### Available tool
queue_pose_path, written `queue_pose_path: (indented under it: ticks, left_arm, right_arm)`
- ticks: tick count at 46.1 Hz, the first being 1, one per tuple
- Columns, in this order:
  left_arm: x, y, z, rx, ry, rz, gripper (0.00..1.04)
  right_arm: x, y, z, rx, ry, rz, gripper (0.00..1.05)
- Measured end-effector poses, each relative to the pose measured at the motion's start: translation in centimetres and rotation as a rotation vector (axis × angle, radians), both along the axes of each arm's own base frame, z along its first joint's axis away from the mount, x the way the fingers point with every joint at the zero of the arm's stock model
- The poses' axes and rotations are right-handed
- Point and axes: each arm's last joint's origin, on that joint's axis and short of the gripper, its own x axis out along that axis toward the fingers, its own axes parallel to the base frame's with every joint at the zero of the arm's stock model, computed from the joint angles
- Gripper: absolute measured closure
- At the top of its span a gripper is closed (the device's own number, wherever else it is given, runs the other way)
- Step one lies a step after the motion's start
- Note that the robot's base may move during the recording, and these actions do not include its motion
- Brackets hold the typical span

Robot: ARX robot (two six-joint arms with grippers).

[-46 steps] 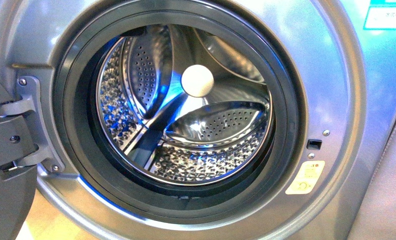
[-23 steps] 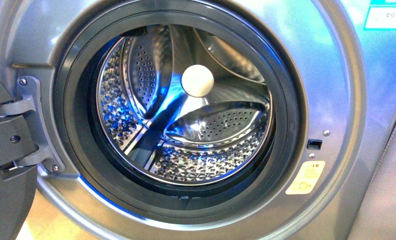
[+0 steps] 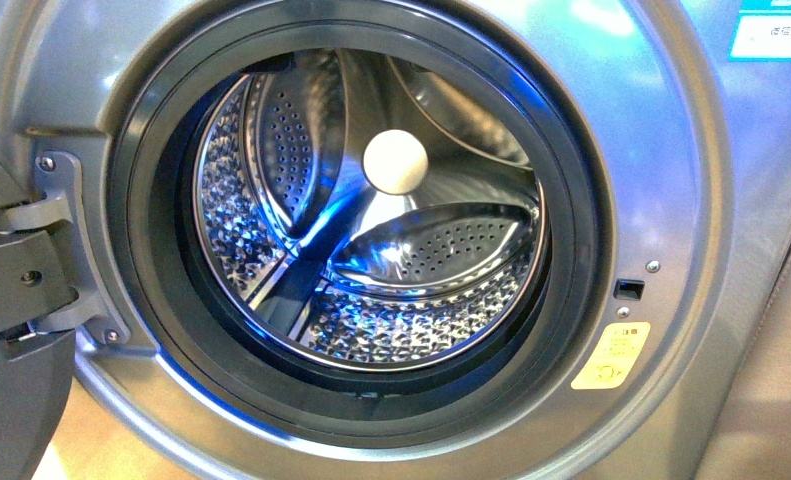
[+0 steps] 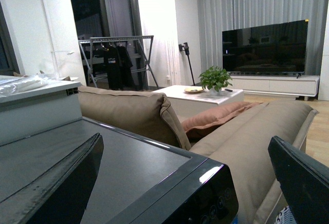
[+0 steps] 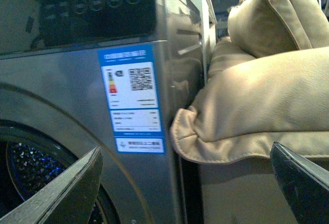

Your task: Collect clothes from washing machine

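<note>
**Grippers spread, drum bare**

Both grippers stood spread and held nothing: the left gripper (image 4: 185, 183) hung above the machine's dark top, facing a tan sofa (image 4: 247, 131); the right gripper (image 5: 185, 188) hung beside the blue-white label (image 5: 134, 98).

Over the last second almost nothing changed in the front view. The silver-grey front-loading washing machine (image 3: 671, 150) stood with its door swung aside, and its perforated steel drum (image 3: 371, 250) showed no clothes anywhere, so collection looked finished.

The label carried a QR code; its text was unreadable, like the yellow warning sticker (image 3: 611, 355).
</note>
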Motion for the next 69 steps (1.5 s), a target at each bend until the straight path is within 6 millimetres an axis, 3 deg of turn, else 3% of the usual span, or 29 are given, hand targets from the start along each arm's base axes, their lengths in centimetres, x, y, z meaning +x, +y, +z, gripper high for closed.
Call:
queue_pose_path:
  ticks: [9, 14, 21, 25, 28, 44, 57, 65, 69]
  left_arm:
    - [0.0, 0.0, 0.0, 0.0, 0.0, 0.0, 0.07]
    - [0.0, 0.0, 0.0, 0.0, 0.0, 0.0, 0.07]
    - [0.0, 0.0, 0.0, 0.0, 0.0, 0.0, 0.07]
    - [0.0, 0.0, 0.0, 0.0, 0.0, 0.0, 0.07]
    - [0.0, 0.0, 0.0, 0.0, 0.0, 0.0, 0.07]
    - [0.0, 0.0, 0.0, 0.0, -0.001, 0.0, 0.07]
    - [-0.1, -0.3, 0.3, -0.006, 0.041, 0.015, 0.07]
    - [1.9, -0.7, -0.1, -0.081, 0.276, 0.27, 0.07]
    - [3.0, 0.3, -0.5, -0.114, 0.354, 0.427, 0.07]
  right_arm:
    - [-1.9, 3.3, -2.3, 0.004, -0.079, -0.005, 0.08]
    - [-3.0, 4.9, -4.9, 0.03, -0.108, -0.01, 0.08]
    - [-3.5, 5.8, -7.6, 0.034, -0.043, -0.041, 0.1]
    - [-4.0, 5.6, -8.0, -0.027, 0.149, -0.141, 0.25]
    - [-4.2, 5.3, -9.5, -0.074, 0.258, -0.148, 0.42]
    - [-4.3, 4.3, -11.6, -0.09, 0.265, -0.163, 1.04]
    - [-4.3, 4.2, -12.6, -0.089, 0.262, -0.164, 1.02]
    - [-4.3, 4.2, -13.8, -0.089, 0.261, -0.164, 1.02]
    - [-4.3, 4.2, -13.9, -0.089, 0.262, -0.164, 1.02]
